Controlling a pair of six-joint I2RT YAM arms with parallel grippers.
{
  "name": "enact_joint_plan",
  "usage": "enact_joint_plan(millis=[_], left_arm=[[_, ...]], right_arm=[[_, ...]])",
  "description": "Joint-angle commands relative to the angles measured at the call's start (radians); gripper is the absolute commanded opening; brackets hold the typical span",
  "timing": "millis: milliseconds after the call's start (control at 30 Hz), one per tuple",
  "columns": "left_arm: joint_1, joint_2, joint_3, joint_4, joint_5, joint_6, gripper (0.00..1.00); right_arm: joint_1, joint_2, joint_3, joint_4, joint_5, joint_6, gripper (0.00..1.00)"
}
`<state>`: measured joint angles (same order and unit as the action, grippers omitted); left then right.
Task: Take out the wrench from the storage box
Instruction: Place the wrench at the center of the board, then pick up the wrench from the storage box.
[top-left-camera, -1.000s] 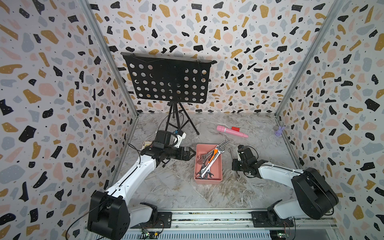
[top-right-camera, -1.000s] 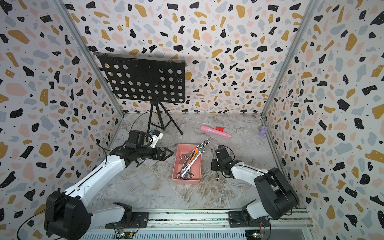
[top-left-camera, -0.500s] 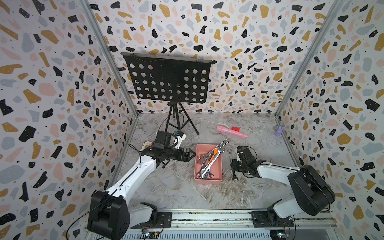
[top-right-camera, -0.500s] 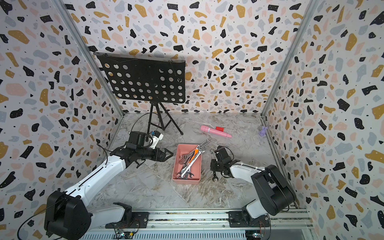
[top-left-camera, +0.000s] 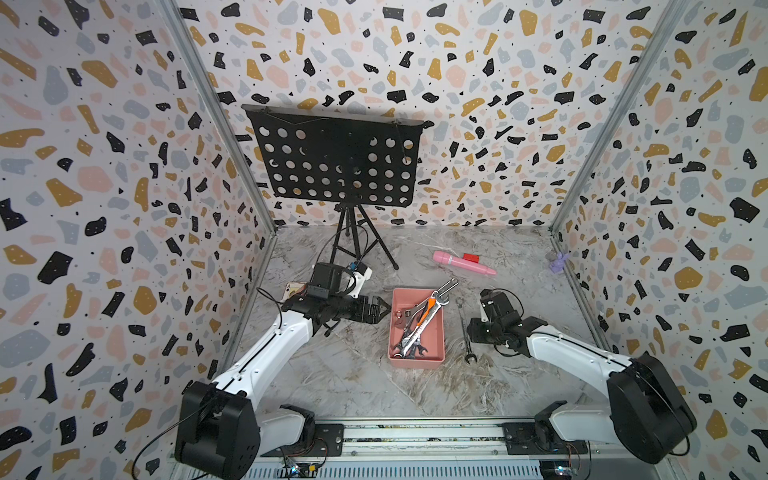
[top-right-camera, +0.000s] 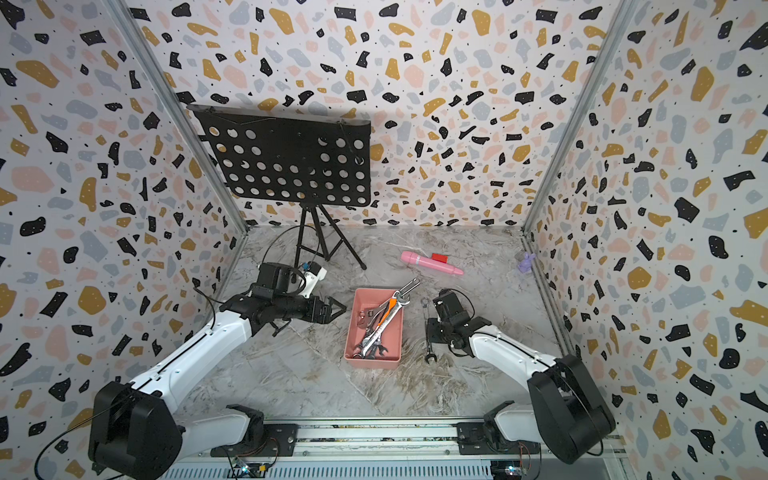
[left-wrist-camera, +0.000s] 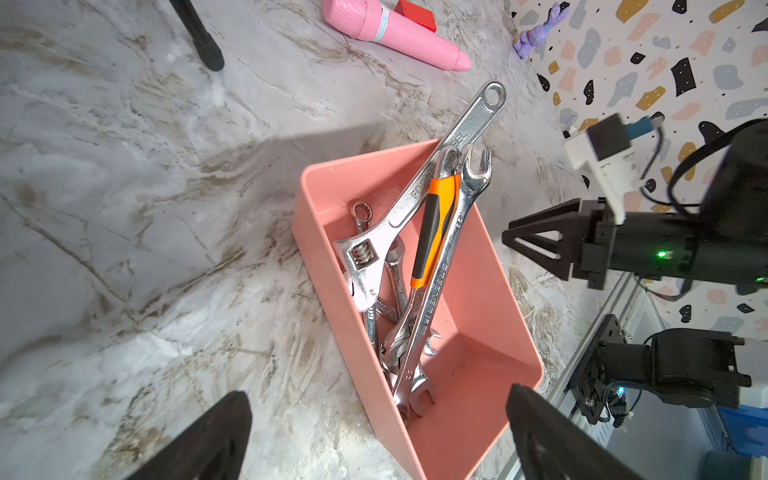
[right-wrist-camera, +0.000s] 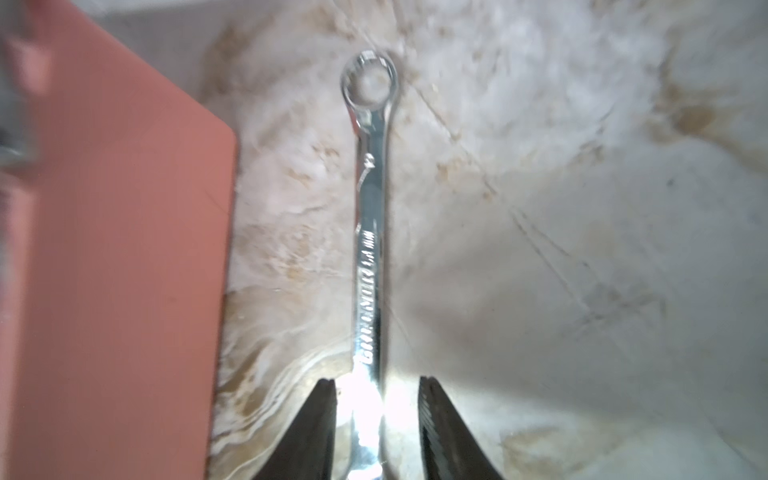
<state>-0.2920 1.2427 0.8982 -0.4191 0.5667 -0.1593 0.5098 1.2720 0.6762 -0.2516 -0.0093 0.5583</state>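
1. Left gripper (top-left-camera: 382, 309) hangs beside your storage box (top-left-camera: 415, 362), spread wide, holding nothing.
2. Other wrenches (top-left-camera: 417, 328) lie heaped in the box.
3. Your combination wrench (top-left-camera: 464, 328) lies flat on the marble tabletop (top-left-camera: 353, 374) — outside, just right of the box.
4. Right gripper (right-wrist-camera: 376, 382) straddles its shank, partly open, gaps either side — no grip.
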Motion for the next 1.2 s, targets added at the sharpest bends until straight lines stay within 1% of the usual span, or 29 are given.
enact_joint_plan(millis=[0,67,133,167,233,333,433,567,767,967,1167], left_arm=[[-0.003,0.001,0.013,0.000,-0.003,0.027,1.00],[-0.003,0.004,0.020,-0.004,-0.004,0.031,1.00],[-0.003,0.006,0.029,-0.009,-0.004,0.035,1.00],[-0.003,0.007,0.034,-0.010,-0.005,0.035,1.00],[-0.003,0.008,0.043,-0.012,-0.005,0.031,1.00],[-0.003,0.002,0.049,-0.015,-0.009,0.027,1.00],[-0.002,-0.008,0.041,-0.016,-0.014,0.023,1.00],[-0.002,-0.016,0.028,-0.017,-0.016,0.018,1.00],[-0.003,-0.032,0.018,-0.017,-0.021,0.012,1.00],[-0.003,-0.031,0.018,-0.017,-0.006,0.009,1.00],[-0.003,-0.033,0.012,-0.015,0.001,0.006,1.00]], right_arm=[[0.016,-0.082,0.095,-0.129,-0.003,-0.019,0.44],[0.048,-0.098,0.144,-0.165,-0.005,-0.044,0.46],[0.084,-0.071,0.214,-0.211,-0.020,-0.092,0.50],[0.095,-0.048,0.252,-0.235,-0.042,-0.093,0.53],[0.143,-0.033,0.286,-0.210,-0.034,-0.043,0.58],[0.218,-0.015,0.281,-0.113,-0.016,0.104,0.58],[0.281,0.035,0.276,-0.043,0.027,0.210,0.57],[0.323,0.125,0.319,-0.051,0.093,0.268,0.57],[0.332,0.233,0.342,-0.025,0.113,0.371,0.53],[0.332,0.318,0.370,0.027,0.120,0.408,0.48],[0.332,0.389,0.371,0.081,0.089,0.471,0.42]])
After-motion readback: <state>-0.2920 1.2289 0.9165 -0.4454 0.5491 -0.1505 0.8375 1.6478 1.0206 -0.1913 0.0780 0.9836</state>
